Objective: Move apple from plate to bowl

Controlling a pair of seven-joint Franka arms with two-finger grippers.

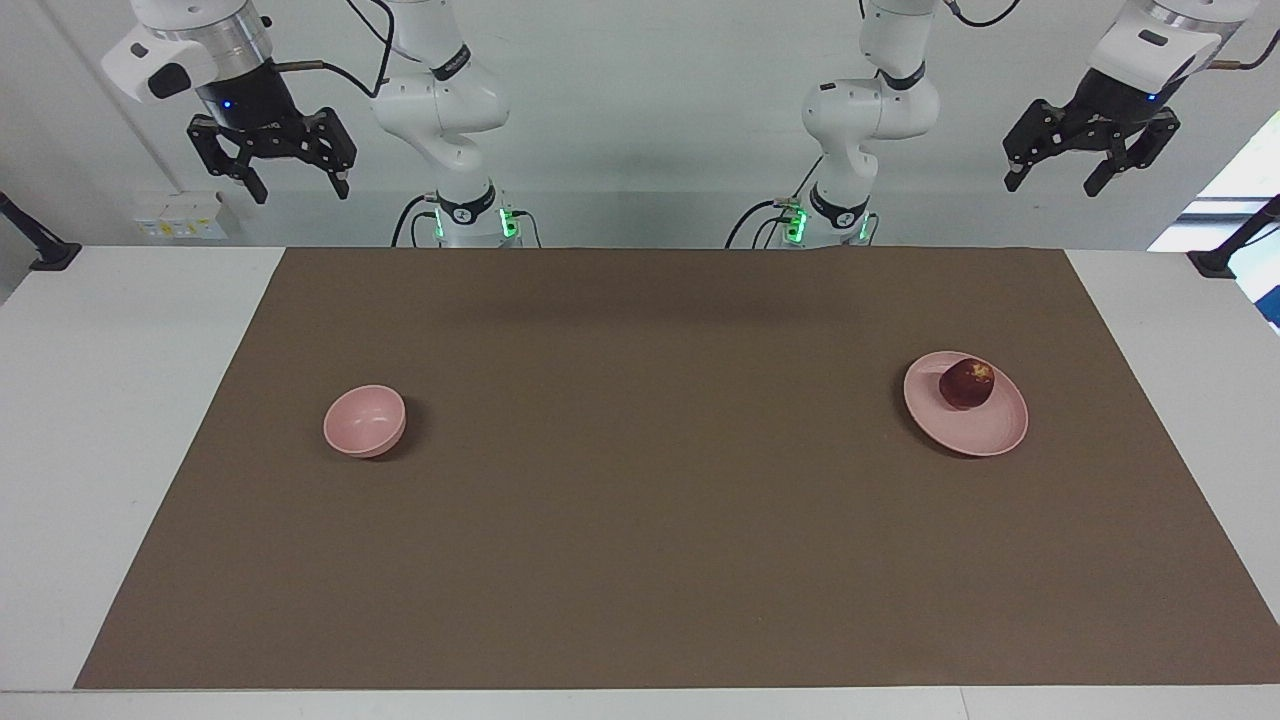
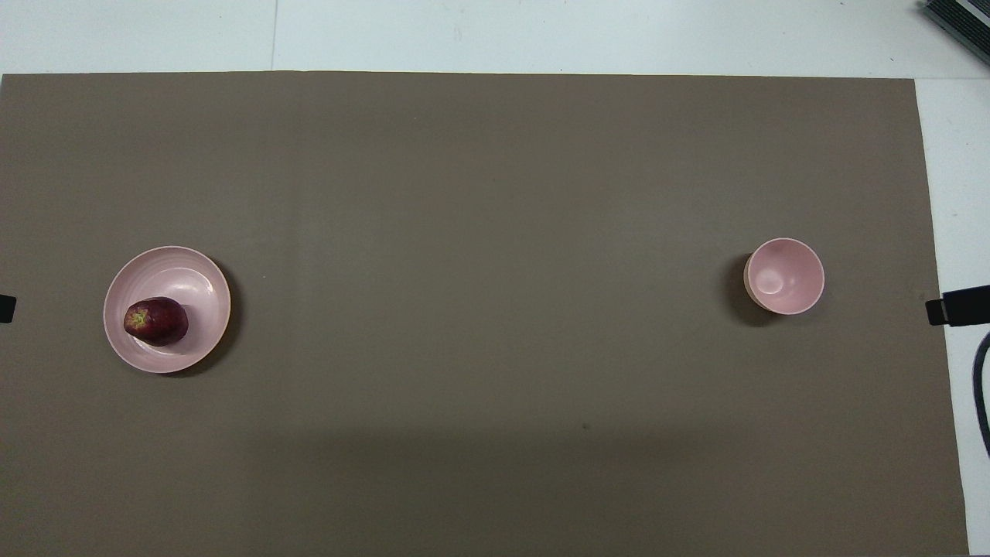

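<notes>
The dark red apple point(image 1: 966, 384) point(image 2: 155, 321) lies on the pale pink plate point(image 1: 975, 428) point(image 2: 193, 278) toward the left arm's end of the brown mat. The small pink bowl point(image 1: 364, 421) point(image 2: 784, 275) stands empty toward the right arm's end. My left gripper point(image 1: 1053, 180) hangs open and empty high in the air, up beside the table's robot-side edge at the plate's end. My right gripper point(image 1: 300, 188) hangs open and empty high at the bowl's end. Neither gripper is near the table's surface. Only dark edges of hardware show at the sides of the overhead view.
A brown mat point(image 1: 640, 480) covers most of the white table point(image 1: 120, 420). The two arm bases point(image 1: 468, 215) stand at the robots' edge. Black clamp mounts point(image 1: 45, 250) sit at the table's corners.
</notes>
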